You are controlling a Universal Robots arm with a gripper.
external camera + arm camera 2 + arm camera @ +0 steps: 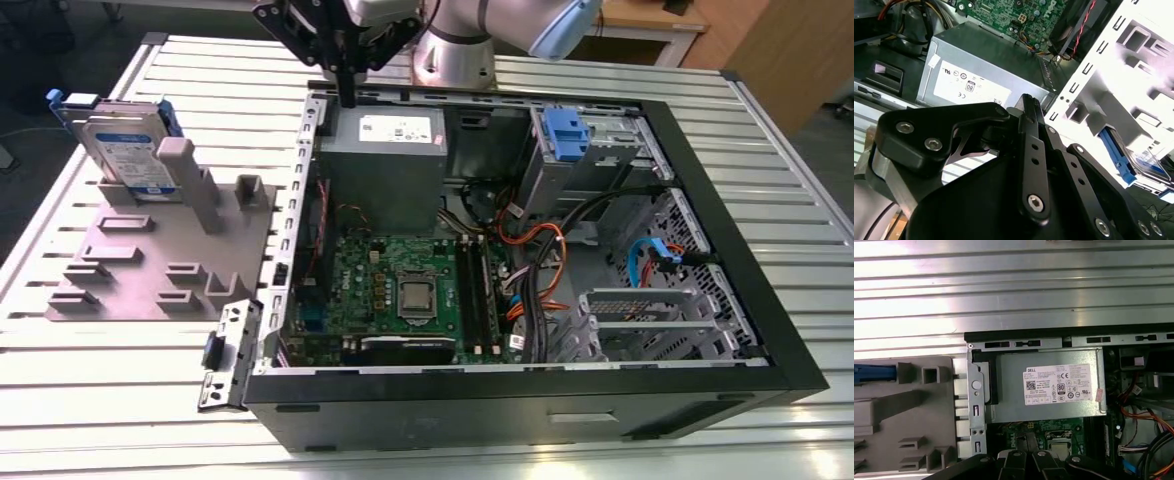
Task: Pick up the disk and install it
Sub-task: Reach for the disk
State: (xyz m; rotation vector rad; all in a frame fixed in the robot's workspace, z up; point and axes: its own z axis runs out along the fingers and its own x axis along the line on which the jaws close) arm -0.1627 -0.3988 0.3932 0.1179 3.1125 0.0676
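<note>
The disk (130, 150), a silver drive with a white-and-blue label and a blue carrier frame, stands on edge in a grey slotted fixture (147, 270) at the exterior view's left, outside the computer case. Its blue frame also appears in the second wrist view (1116, 150) and edge-on in the first wrist view (874, 373). My gripper (350, 97) hangs over the case's back left corner, above the grey power supply box (384, 150), well apart from the disk. Its black fingers (1027, 107) are shut together and hold nothing. The fingertips (1026, 456) point straight down.
The open black computer case (534, 400) lies on a ribbed metal table (120, 400). Inside are a green motherboard (400, 290), orange and black cables (547, 250), a drive bay with a blue latch (567, 135) and a metal cage (654, 320). A silver bracket (227, 350) lies beside the case.
</note>
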